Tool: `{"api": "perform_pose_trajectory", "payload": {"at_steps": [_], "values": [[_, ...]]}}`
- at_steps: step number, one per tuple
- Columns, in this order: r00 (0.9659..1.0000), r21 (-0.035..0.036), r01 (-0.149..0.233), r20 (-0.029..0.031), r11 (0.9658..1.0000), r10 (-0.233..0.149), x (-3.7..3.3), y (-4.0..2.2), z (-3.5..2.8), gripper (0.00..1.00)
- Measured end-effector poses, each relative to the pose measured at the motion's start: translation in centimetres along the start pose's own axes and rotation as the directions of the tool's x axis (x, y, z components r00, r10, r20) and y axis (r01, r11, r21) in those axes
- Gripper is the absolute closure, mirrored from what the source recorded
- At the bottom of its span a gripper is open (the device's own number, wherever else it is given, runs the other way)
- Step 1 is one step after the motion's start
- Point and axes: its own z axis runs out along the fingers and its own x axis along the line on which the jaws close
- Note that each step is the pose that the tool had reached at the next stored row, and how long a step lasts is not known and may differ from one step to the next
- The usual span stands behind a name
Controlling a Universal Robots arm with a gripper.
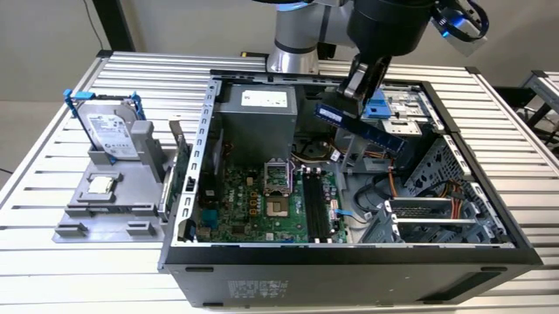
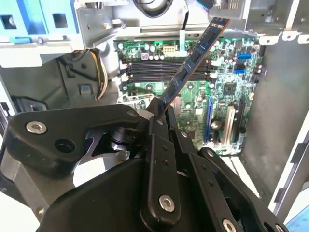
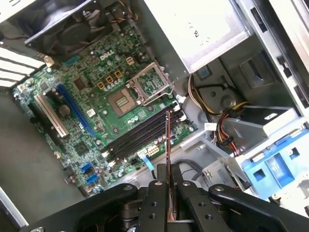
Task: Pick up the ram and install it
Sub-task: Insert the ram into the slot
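The ram (image 1: 360,126) is a long dark-blue stick held tilted above the open computer case, over its far right part in the exterior view. My gripper (image 1: 355,91) is shut on it near its middle. In the second wrist view the ram (image 2: 192,63) slants away from my black fingers (image 2: 159,126) over the green motherboard (image 2: 227,92). The first wrist view has the ram (image 3: 168,145) edge-on, rising from the fingers (image 3: 155,193) above the long black memory slots (image 3: 140,136). Those slots (image 1: 316,208) lie on the motherboard, well below the stick.
The open case (image 1: 349,252) stands on a slatted metal table (image 1: 52,170). A silver power supply (image 1: 256,121) sits at the case's back. A blue drive bracket (image 1: 378,108) is beside my gripper. On the exterior view's left a grey stand (image 1: 114,196) holds a blue-framed hard drive (image 1: 112,134).
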Motion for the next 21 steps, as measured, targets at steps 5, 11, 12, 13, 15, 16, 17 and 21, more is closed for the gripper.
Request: {"api": "perform_pose_trajectory", "payload": {"at_steps": [5, 11, 12, 13, 15, 16, 17, 21], "values": [[0.9963, 0.0022, -0.086, 0.0011, 0.9963, 0.086, 0.00, 0.00, 0.00, 1.00], [0.9814, 0.0048, -0.192, 0.0027, 0.9814, 0.192, 0.00, 0.00, 0.00, 1.00], [0.9780, 0.0051, -0.209, 0.0031, 0.9780, 0.209, 0.00, 0.00, 0.00, 1.00], [0.9744, 0.0055, -0.225, 0.0033, 0.9744, 0.225, 0.00, 0.00, 0.00, 1.00], [0.9655, 0.0064, -0.261, 0.0039, 0.9654, 0.261, 0.00, 0.00, 0.00, 1.00], [0.9610, 0.0068, -0.277, 0.0042, 0.9609, 0.277, 0.00, 0.00, 0.00, 1.00], [0.9560, 0.0071, -0.293, 0.0046, 0.9560, 0.293, 0.00, 0.00, 0.01, 1.00], [0.9324, 0.0086, -0.361, 0.0060, 0.9323, 0.361, 0.00, 0.00, 0.00, 1.00]]}}
